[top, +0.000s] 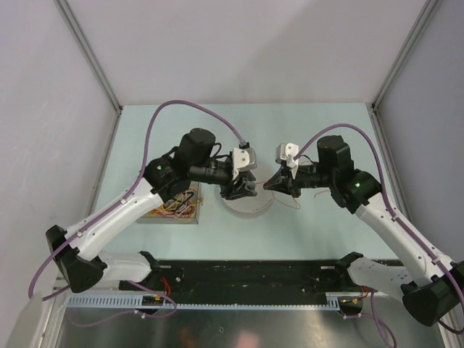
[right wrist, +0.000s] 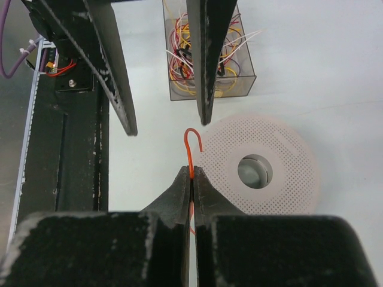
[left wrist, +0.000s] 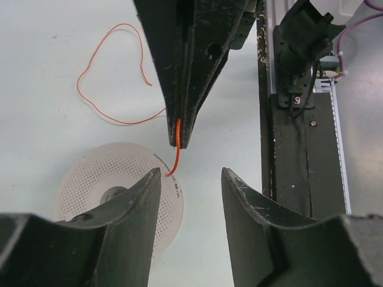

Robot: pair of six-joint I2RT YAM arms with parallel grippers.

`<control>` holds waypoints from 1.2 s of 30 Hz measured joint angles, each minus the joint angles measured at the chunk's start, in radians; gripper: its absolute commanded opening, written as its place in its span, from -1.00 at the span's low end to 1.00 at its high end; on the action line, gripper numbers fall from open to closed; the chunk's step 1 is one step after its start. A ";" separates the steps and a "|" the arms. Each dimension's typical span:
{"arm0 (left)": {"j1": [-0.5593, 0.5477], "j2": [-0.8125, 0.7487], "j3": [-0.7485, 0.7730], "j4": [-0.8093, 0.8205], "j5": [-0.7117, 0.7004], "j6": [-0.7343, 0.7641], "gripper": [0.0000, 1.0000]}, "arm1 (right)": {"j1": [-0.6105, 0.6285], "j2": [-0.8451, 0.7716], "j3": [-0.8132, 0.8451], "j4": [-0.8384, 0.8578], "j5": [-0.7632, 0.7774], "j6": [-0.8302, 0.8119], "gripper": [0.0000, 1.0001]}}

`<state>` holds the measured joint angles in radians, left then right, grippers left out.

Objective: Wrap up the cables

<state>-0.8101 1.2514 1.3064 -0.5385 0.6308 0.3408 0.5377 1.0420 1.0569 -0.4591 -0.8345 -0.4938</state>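
Stock of the cell as I see it from the console:

- Left gripper [left wrist: 191,174] — fingers parted to about a middling gap, nothing held between them. It hangs above the middle of the spool, tips facing the other arm's tips.
- Right gripper [right wrist: 191,174] — jaws pressed fully together, pinching the orange cable right at the fingertips. It sits opposite the left one, over the right part of the spool.
- Orange cable [left wrist: 178,134] — one string-thin wire. A short hooked end stands up out of the right grip and curls toward the gap between the left fingers without touching either. The left wrist view shows the rest trailing behind the right fingers onto the table in a loose open loop, well apart from the spool.
- Remaining cables [right wrist: 179,66] — a tangle of red, yellow, white and darker wires, all inside the box, a few white ends poking over its rim.
- Box [right wrist: 239,89] — small, clear-walled, rectangular; on the table just beyond the spool in the right wrist view, and to the spool's left, below the left forearm, from above.
- Spool [right wrist: 287,173] — white perforated disc with a round centre hole, lying flat; I see no wire wound on it.
- Table [top: 319,123] — pale blue-green surface.
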 measured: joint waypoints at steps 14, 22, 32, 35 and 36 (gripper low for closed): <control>-0.039 0.045 0.028 -0.006 -0.036 0.007 -0.39 | 0.021 0.007 0.000 -0.001 0.008 0.000 -1.00; -0.043 0.057 0.050 -0.007 -0.045 -0.003 -0.98 | 0.023 0.008 0.000 -0.008 0.008 -0.002 -1.00; 0.027 0.048 0.032 0.125 -0.026 -0.219 -1.00 | 0.001 0.019 0.010 0.039 0.008 0.030 -0.77; 0.055 0.002 -0.043 0.248 -0.046 -0.343 -1.00 | -0.004 0.025 0.011 0.054 0.008 0.042 -0.76; 0.061 -0.017 -0.069 0.285 -0.055 -0.383 -1.00 | -0.004 0.028 0.011 0.057 0.009 0.047 -0.77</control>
<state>-0.7490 1.2346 1.2373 -0.2531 0.5762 -0.0422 0.5335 1.0698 1.0679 -0.4023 -0.8257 -0.4473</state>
